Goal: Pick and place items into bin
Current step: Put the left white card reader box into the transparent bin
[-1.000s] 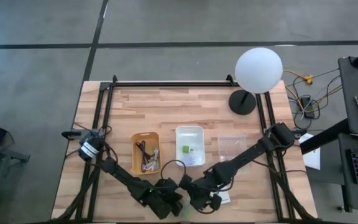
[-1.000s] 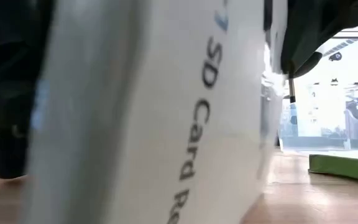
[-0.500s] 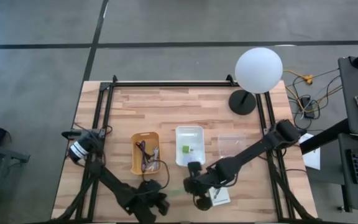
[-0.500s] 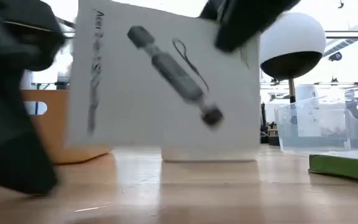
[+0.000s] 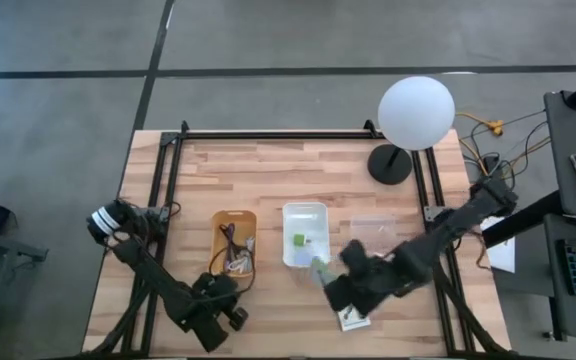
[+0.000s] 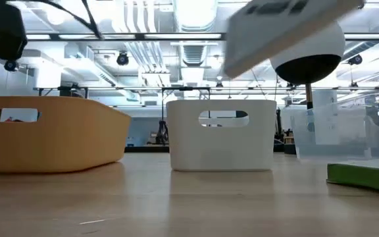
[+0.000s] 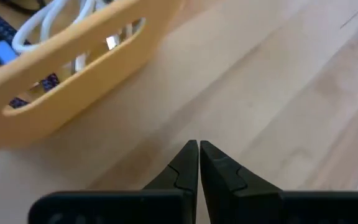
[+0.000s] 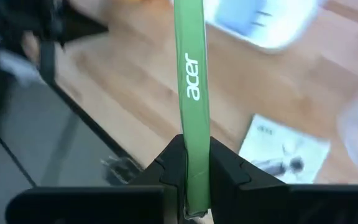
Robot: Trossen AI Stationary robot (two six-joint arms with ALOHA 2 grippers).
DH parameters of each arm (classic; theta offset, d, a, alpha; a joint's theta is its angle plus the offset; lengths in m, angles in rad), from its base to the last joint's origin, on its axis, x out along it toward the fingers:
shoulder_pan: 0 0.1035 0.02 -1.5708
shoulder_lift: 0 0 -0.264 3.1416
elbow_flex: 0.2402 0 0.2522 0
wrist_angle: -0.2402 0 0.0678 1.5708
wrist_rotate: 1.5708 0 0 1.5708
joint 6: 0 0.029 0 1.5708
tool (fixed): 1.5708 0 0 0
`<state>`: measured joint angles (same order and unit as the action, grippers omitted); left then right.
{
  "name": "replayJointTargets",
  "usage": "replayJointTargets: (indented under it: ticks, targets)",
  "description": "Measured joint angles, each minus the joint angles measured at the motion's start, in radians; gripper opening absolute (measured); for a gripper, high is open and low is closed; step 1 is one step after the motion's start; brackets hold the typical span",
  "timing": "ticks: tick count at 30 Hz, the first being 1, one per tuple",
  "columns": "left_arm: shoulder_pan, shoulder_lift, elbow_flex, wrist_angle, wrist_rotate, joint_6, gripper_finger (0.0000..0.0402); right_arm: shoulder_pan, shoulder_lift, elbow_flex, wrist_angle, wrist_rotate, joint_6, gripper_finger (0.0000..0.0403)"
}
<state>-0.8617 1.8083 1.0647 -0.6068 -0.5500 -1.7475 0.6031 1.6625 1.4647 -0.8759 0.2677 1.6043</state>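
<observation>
Bins sit mid-table: my orange bin [image 5: 233, 243] of cables [image 7: 48, 25] at nine o'clock of the white bin [image 5: 305, 234], which holds a green block [image 5: 298, 240]. My right gripper [image 5: 339, 285] pinches a green-edged card [image 8: 191, 93] on its edge, at five o'clock of the white bin's near rim. A second card [image 8: 283, 153] lies flat on the wood near my right arm. My left gripper [image 7: 199, 163], fingers pressed together and empty, hovers at six o'clock of the orange bin.

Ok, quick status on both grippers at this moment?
Left gripper: jaws closed, holding nothing, near the orange bin.
Right gripper: jaws clamped on a thin green-edged card box.
</observation>
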Motion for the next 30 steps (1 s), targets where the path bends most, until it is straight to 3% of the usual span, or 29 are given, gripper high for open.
replayJointTargets:
  ticks: [5, 7, 10, 17, 24, 30]
  targets:
    - [-0.001, -0.073, -0.091, 0.028, -0.001, 0.0, 0.0, 0.116, -0.08, 0.001, -0.19, 0.166, 0.463, 0.0034]
    - [-0.002, -0.096, -0.12, 0.037, -0.002, 0.0, 0.0, 0.167, -0.099, 0.0, -0.309, 0.187, 0.59, 0.0034]
    - [-0.002, -0.128, -0.142, 0.057, -0.004, 0.011, 0.0, 0.188, -0.106, 0.0, -0.438, 0.101, 0.626, 0.0034]
    - [-0.002, -0.155, -0.11, 0.243, -0.009, 0.326, 0.0, 0.132, -0.101, -0.015, -0.686, 0.093, 0.64, 0.0034]
    - [0.002, -0.147, -0.128, 0.232, -0.032, 0.315, 0.0, 0.089, -0.104, -0.099, -0.656, 0.101, 0.64, 0.0034]
    - [0.003, -0.147, -0.15, 0.19, 0.009, 0.245, 0.0, 0.089, -0.104, -0.205, -0.494, 0.097, 0.64, 0.0034]
